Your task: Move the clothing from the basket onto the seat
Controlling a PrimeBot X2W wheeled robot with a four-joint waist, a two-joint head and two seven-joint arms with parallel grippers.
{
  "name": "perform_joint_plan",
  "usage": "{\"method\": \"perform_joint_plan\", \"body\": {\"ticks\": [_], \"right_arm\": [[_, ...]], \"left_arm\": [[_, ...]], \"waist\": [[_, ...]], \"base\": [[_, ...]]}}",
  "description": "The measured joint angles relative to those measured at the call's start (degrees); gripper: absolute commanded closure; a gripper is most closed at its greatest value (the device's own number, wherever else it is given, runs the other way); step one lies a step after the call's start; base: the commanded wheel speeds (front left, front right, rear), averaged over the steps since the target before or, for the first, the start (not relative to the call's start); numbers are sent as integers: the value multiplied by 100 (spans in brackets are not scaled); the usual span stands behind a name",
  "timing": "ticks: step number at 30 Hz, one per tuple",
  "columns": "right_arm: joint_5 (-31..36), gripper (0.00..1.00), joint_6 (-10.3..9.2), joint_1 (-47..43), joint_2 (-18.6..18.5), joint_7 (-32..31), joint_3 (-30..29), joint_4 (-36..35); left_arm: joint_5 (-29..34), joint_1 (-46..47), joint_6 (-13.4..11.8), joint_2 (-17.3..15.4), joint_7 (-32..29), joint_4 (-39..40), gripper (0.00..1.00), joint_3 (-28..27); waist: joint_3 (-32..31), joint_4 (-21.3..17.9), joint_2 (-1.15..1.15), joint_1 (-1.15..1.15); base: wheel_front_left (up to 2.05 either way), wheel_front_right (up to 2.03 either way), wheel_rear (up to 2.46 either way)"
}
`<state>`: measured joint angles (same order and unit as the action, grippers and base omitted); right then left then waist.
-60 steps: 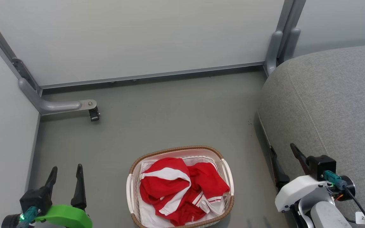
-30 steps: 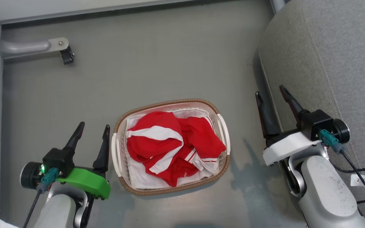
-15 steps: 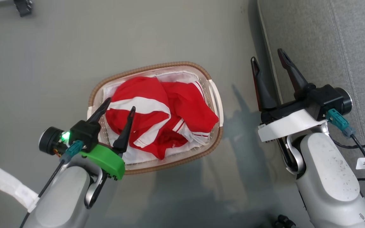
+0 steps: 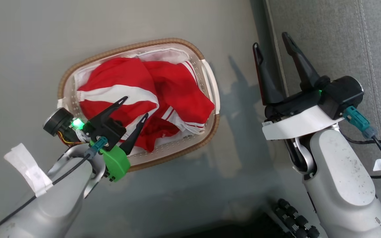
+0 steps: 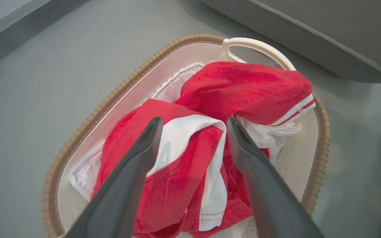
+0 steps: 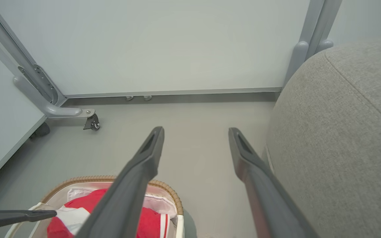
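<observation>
The red clothing point(image 4: 174, 89) with white panels lies crumpled in the oval basket point(image 4: 134, 46) on the floor. My left gripper point(image 4: 137, 106) hangs open just above its near-left part, fingers apart over the fabric. The left wrist view has the clothing point(image 5: 243, 89) between and beyond the open fingers of the left gripper point(image 5: 193, 123), inside the basket point(image 5: 322, 132). My right gripper point(image 4: 271, 39) is open and empty, beside the edge of the grey seat point(image 4: 329, 29). The right wrist view looks along the right gripper point(image 6: 195, 132) at the floor, with the seat point(image 6: 336, 132) at right and the basket point(image 6: 167, 190) at lower left.
Pale partition walls point(image 6: 164, 46) with grey metal posts close off the far side. A castor foot point(image 6: 91, 122) juts out at the far left corner. Grey floor point(image 4: 21, 43) surrounds the basket. Dark robot base parts point(image 4: 296, 218) sit at the bottom.
The head camera has tilted down, shifting the whole picture. My left gripper has moved from beside the basket to over the clothing, still open. The right gripper stays open by the seat.
</observation>
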<state>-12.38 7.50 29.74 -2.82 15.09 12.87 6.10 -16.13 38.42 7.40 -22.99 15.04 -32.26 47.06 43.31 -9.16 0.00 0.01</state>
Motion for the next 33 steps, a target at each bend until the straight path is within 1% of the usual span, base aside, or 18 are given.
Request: {"method": "perform_joint_plan", "body": {"ticks": [5,11,16,21,25,29,33], "right_arm": [[-85,0,0,8,-1,0,23,-213],[-240,0,0,28,-1,-1,81,-442],[-361,0,0,34,0,-1,169,-519],[-434,0,0,24,0,-1,243,-526],[-548,0,0,-1,-2,-1,269,-569],[-637,0,0,-13,-2,-1,315,-580],[-700,0,0,-60,-1,-1,394,-577]], "left_arm": [[334,327,0,-155,0,-276,0,142],[902,698,0,-229,-1,-687,0,246],[1220,1015,0,-255,0,-1053,0,422],[1341,1269,-22,-248,0,-1390,0,449],[1377,1506,-90,-233,0,-1768,0,438],[1415,1733,-88,-180,10,-2061,0,479],[1332,1806,-34,-80,11,-2658,0,566]], "waist": [[245,-146,0,0],[562,-291,0,0],[746,-439,0,-1],[870,-601,0,-1],[957,-701,0,-1],[1041,-772,0,0],[1105,-843,0,0]], "base": [[0,0,0],[0,0,0],[0,0,0],[0,0,0],[0,0,0],[0,0,0],[0,0,0]]}}
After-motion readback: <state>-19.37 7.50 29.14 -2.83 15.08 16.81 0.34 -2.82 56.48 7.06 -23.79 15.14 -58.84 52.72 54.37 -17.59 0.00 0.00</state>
